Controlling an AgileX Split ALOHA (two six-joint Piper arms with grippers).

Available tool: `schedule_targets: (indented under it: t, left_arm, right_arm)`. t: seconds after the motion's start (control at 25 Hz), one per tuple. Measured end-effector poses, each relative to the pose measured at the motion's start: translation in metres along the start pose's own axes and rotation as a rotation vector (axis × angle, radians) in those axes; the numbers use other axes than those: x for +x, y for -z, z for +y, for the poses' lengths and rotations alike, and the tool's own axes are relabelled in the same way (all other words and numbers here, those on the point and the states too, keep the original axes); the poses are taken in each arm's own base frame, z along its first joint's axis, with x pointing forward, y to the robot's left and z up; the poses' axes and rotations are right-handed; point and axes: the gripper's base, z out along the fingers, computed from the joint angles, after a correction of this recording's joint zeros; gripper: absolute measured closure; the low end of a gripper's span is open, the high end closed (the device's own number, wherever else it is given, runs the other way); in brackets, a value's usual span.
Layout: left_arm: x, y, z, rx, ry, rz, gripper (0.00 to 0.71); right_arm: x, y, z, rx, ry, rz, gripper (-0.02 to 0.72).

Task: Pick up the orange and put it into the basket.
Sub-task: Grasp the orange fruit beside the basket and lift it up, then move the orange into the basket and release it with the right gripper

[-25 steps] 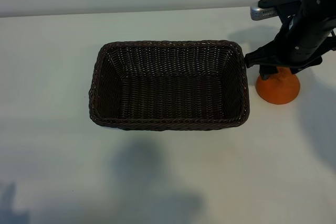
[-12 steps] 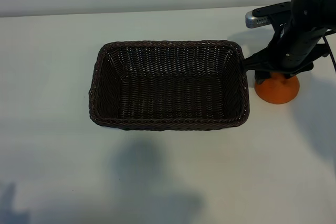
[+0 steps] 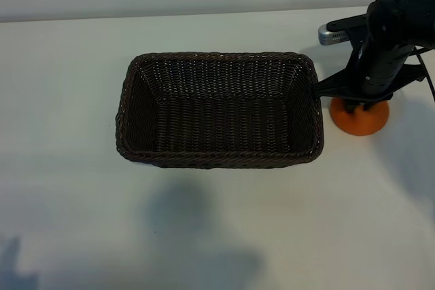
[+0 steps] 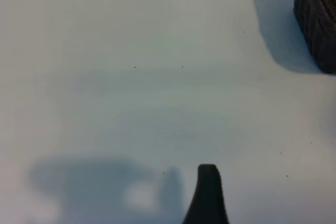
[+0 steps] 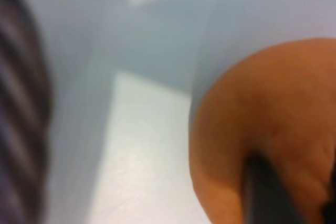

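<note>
Exterior view: basket (image 3: 219,109) on white worktop (image 3: 217,229). Orange (image 3: 360,119) just beside basket's right end, on worktop. Right gripper (image 3: 362,104) atop orange; finger (image 5: 268,195) touching fruit, grip cannot be told. Left gripper's finger (image 4: 208,195) apart from basket, open.

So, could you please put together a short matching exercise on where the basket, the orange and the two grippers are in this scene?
Things:
1. basket
2. orange
3. right gripper
4. left gripper

Places or states:
A. down on top of the fruit, at the table's right side
B. hanging over bare table, away from the work, with only one dark fingertip in its own wrist view
C. on the table just right of the wicker rim, outside it
D. mid-table, with nothing inside

Pairs: 1-D, 2-C, 3-A, 4-B
</note>
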Motion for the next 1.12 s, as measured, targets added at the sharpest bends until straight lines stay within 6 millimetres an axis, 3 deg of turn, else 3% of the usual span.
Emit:
schedule_targets:
  t: [0.08,0.48,0.6,0.88,1.12]
  left_arm:
    - [0.000,0.000,0.000,0.000,0.000,0.000,0.117]
    - [0.000,0.000,0.000,0.000,0.001,0.000,0.117]
    - [0.000,0.000,0.000,0.000,0.001,0.000,0.117]
    - [0.000,0.000,0.000,0.000,0.001,0.000,0.117]
    - [0.000,0.000,0.000,0.000,0.001,0.000,0.117]
  right_arm:
    - [0.000,0.000,-0.001,0.021,0.000,0.004,0.604]
    - [0.002,0.011,-0.003,0.055,0.018,0.020,0.609]
    - [0.002,0.031,-0.006,0.063,0.019,-0.006,0.609]
    - [-0.004,0.105,-0.014,0.073,0.000,-0.123,0.609]
    - [-0.001,0.142,-0.018,0.072,-0.002,-0.191,0.609]
